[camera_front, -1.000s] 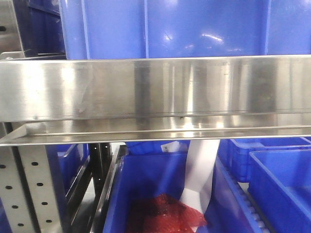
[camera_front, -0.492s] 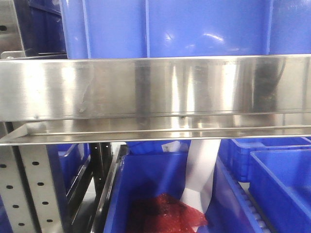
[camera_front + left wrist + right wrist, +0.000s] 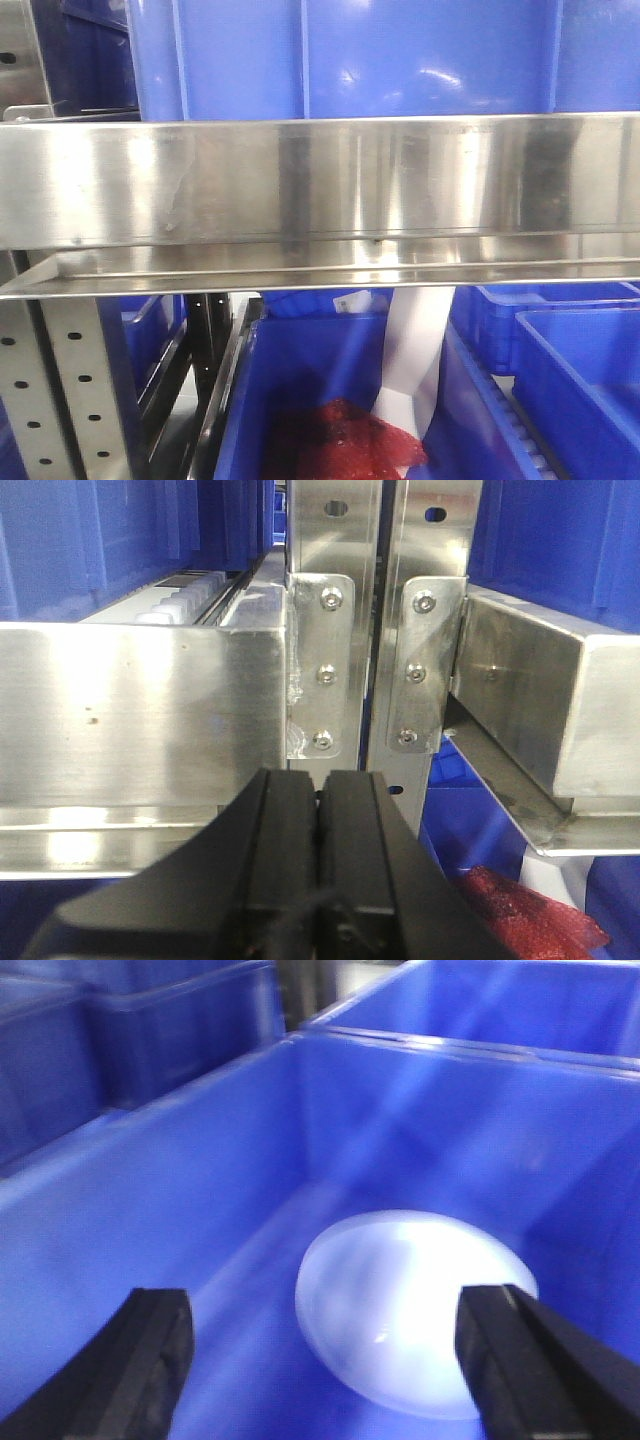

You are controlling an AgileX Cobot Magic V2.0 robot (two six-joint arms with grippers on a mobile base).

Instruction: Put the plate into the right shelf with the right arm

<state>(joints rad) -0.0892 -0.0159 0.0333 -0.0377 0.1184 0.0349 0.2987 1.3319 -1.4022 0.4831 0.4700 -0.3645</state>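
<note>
— Starting at the left of the front view, what shows?

— The shelf (image 3: 320,180) fills the frame. A perforated upright (image 3: 75,390) stands lower left and a wide rail (image 3: 450,175) runs across the middle. Above the rail a top bin (image 3: 340,60) is cut off by the frame. Below centre, a lower bin (image 3: 300,370) holds a red bundle (image 3: 345,445) whose bottom is cropped. A white strip (image 3: 415,350) hangs just right of it, and more bins (image 3: 580,380) sit lower right, only partly in frame.

— And the left wrist view?

— A rail on the left, two screwed brackets (image 3: 322,675) at centre, and a corner of the red bundle at lower right. The left gripper (image 3: 318,810) sits bottom centre with its fingers pressed flat together, its base cropped.

— And the plate (image 3: 415,1305)?

— It shows only in the right wrist view, and it is blurred. It lies flat on the floor of a blue bin (image 3: 200,1180), right of centre. The right gripper (image 3: 325,1300) has its fingers wide apart, one in each lower corner, with only the tips in frame. The right finger overlaps the plate's edge in the picture, and I cannot tell whether it touches. Nor can I tell which of the shelf's bins this one is.
</note>
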